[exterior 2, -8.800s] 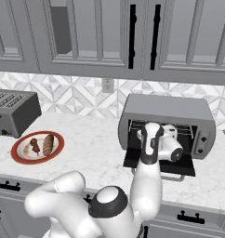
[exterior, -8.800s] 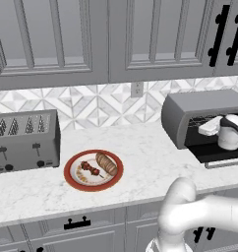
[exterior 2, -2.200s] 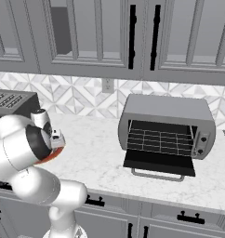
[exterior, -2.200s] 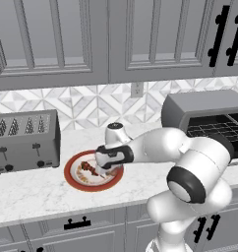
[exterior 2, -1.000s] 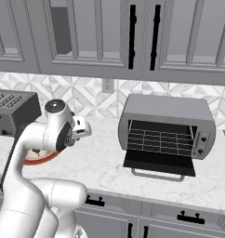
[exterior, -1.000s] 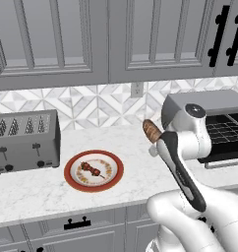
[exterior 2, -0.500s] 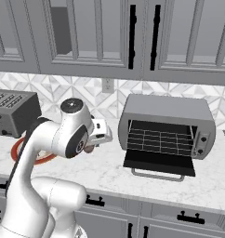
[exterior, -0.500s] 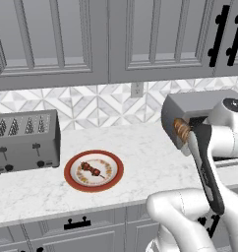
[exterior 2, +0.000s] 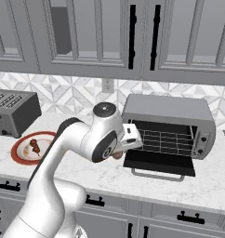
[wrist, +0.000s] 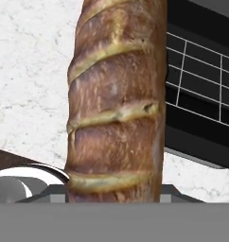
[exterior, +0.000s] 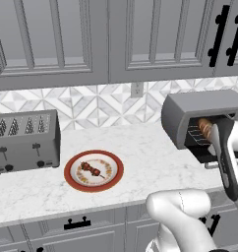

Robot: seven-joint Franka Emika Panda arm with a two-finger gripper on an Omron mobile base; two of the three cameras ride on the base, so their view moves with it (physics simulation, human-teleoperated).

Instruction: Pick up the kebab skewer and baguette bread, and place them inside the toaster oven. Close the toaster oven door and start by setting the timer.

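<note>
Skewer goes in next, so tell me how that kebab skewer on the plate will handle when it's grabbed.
The kebab skewer looks like a thin stick strung with small chunks, so it is probably light and stiff. Being thin and lying flat on the red-rimmed plate, it likely leaves the fingers little to grip. Its lumpy chunks may pivot in the grip or roll when nudged.

One baguette bread [wrist: 117, 104], one kebab skewer [exterior: 93, 171] and one red-rimmed plate [exterior: 72, 173] under it. Two appliances stand on the one marble counter [exterior: 140, 157] — one toaster oven [exterior 2: 172, 125] at the right with one door [exterior 2: 158, 164] folded down, and one slotted toaster [exterior: 25, 140] at the far left, seemingly four-slot, though the slots are small. One wall outlet [exterior: 136, 89] sits on the backsplash.
</note>
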